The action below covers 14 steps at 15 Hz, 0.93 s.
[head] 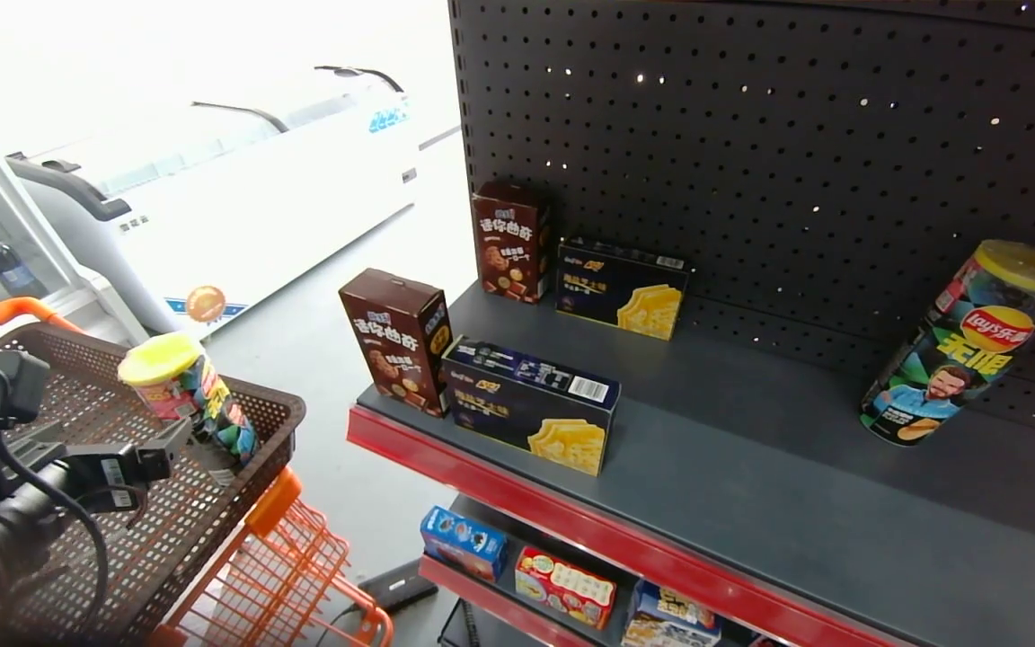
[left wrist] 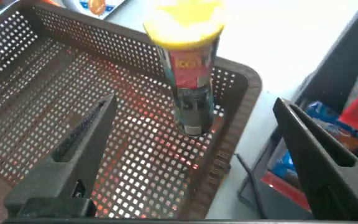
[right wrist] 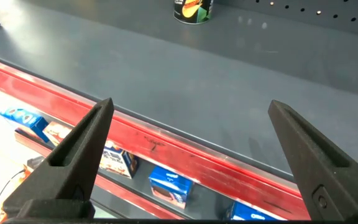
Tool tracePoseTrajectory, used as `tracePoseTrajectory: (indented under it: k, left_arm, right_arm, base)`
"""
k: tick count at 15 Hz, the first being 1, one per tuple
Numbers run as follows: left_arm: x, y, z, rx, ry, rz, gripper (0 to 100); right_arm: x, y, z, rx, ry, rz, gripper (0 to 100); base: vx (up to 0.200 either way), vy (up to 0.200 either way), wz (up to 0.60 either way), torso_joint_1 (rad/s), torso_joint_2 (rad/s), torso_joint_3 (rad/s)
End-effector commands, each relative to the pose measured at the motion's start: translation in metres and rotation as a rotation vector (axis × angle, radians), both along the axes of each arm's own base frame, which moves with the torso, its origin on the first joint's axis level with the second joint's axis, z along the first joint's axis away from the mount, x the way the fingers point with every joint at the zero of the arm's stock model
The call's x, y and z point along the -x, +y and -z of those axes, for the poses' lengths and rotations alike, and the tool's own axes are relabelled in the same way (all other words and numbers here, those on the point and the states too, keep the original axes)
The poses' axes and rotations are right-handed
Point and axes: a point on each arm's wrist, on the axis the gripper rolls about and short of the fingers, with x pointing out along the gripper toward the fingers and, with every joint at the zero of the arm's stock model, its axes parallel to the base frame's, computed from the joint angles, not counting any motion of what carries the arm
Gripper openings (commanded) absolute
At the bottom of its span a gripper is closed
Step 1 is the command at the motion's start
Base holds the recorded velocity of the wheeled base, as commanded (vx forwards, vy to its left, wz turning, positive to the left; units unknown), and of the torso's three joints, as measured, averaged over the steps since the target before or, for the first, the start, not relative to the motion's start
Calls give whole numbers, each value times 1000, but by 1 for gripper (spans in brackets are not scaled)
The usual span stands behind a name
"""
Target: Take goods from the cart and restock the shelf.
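- Left pincer [left wrist: 192,102], jaws apart, hovers over the cart basket [head: 288,413]; your can [head: 187,388] stands upright at its 12 o'clock.
- Centre the can between the jaws, then close around mid-body.
- Brown box [head: 399,340] and blue box [head: 531,415] crowd the shelf's [head: 751,485] 9 o'clock end; place toward the upright can [head: 967,346] at 3.
- Right pincer [right wrist: 191,106], jaws apart, hangs over the shelf lip.

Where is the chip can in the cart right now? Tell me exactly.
Head view, left side: the chip can stands in the brown basket atop the orange cart, by the basket's corner nearest the shelf.
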Motion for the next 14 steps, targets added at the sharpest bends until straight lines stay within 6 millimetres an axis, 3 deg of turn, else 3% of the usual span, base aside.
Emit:
tracePoseTrajectory:
  k: [1,3,10,14]
  left_arm:
    - [-27,16,39,-13,137,-56,100]
    - [-40,18,44,-12,118,-53,100]
    - [-127,35,71,-19,36,-47,100]
    - [-145,37,77,-24,1,-44,100]
  right_arm:
    - [0,0,0,0,-2,0,100]
    - [0,0,0,0,0,0,100]
    - [0,0,0,0,-2,0,100]
    - [0,0,0,0,-2,0,100]
  base:
    - [0,0,0,0,0,0]
    - [0,0,0,0,0,0]
    - [0,0,0,0,0,0]
    - [0,0,0,0,0,0]
